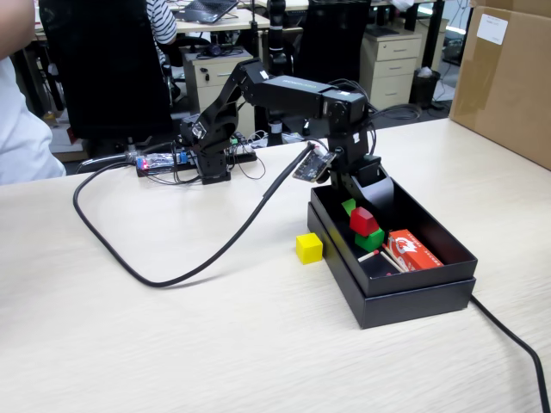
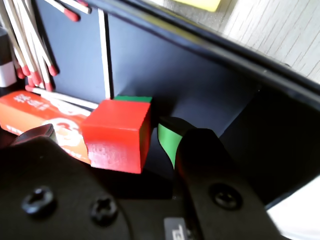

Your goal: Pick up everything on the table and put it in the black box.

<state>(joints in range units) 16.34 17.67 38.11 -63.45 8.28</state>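
- The gripper [image 2: 112, 140] was seen lowered into the black box [image 1: 413, 297], its jaws standing wide apart around the red cube [image 2: 117, 135] without a visible grip on it
- The red cube [image 1: 363, 221] was seen perched on the green cube [image 1: 371, 240] inside the box
- A matchbox [image 1: 413, 251] and matchsticks [image 2: 27, 45] were seen beside them
- The yellow cube [image 1: 309, 248] was left on the table [image 1: 172, 344], just beside the box's outer wall in the fixed view
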